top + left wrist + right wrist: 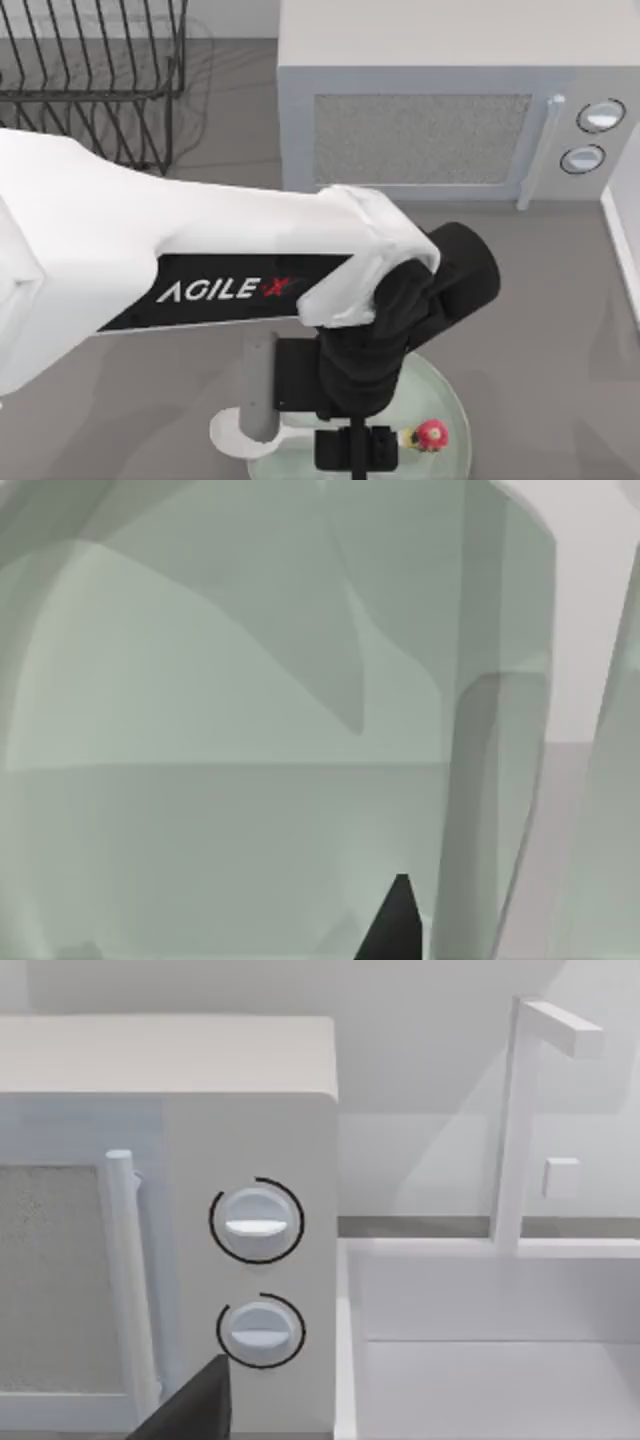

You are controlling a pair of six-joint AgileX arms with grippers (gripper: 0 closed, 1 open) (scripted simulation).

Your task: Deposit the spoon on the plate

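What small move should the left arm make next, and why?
Probably open and lift away. The left gripper hangs low over the plate, and the spoon lies with its bowl off the plate's left rim, so I cannot tell whether it is released.

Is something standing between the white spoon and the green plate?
Nothing visible does. The small white spoon lies at the left rim of the round mint-green plate, beside the left claw. The small red object over the plate's right part is the end of the spoon's handle. The right claw faces the microwave.
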